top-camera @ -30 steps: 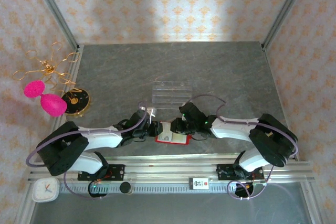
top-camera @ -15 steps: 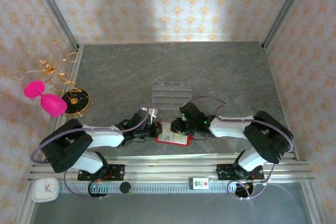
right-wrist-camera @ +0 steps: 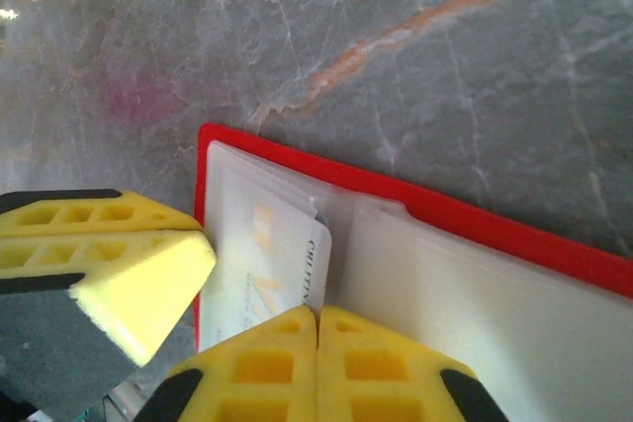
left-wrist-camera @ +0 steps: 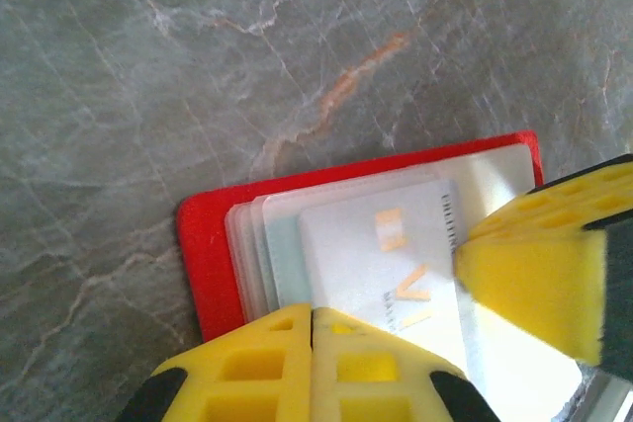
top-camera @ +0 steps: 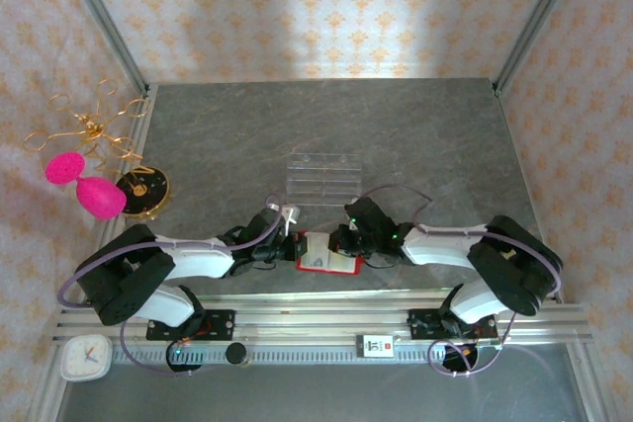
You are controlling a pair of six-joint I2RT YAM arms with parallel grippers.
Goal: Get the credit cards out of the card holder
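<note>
The card holder (top-camera: 318, 262) is a small red wallet lying open on the grey table between my two grippers. Its red cover (left-wrist-camera: 208, 254) holds clear sleeves, with a whitish credit card (left-wrist-camera: 386, 264) with gold lettering on top and a pale teal one (left-wrist-camera: 282, 269) under it. My left gripper (left-wrist-camera: 313, 318) is shut, its yellow tips resting on the sleeves' near edge. My right gripper (right-wrist-camera: 317, 315) is shut right at the whitish card's (right-wrist-camera: 257, 264) inner edge, by the fold of the card holder (right-wrist-camera: 475, 224). Whether either pinches a card edge is hidden. From above, the left gripper (top-camera: 294, 248) and right gripper (top-camera: 343, 244) meet over the wallet.
A clear slotted tray (top-camera: 320, 176) stands behind the wallet. Two pink objects (top-camera: 87, 190), a gold wire stand (top-camera: 89, 126) and a black-and-gold disc (top-camera: 143, 188) sit at the left edge. A white clock (top-camera: 84, 356) lies by the metal rail (top-camera: 326, 318).
Both grippers have closed their jaws over the open wallet. The right wrist has shifted slightly to the right and toward the near edge. The wallet has slid slightly to the right.
</note>
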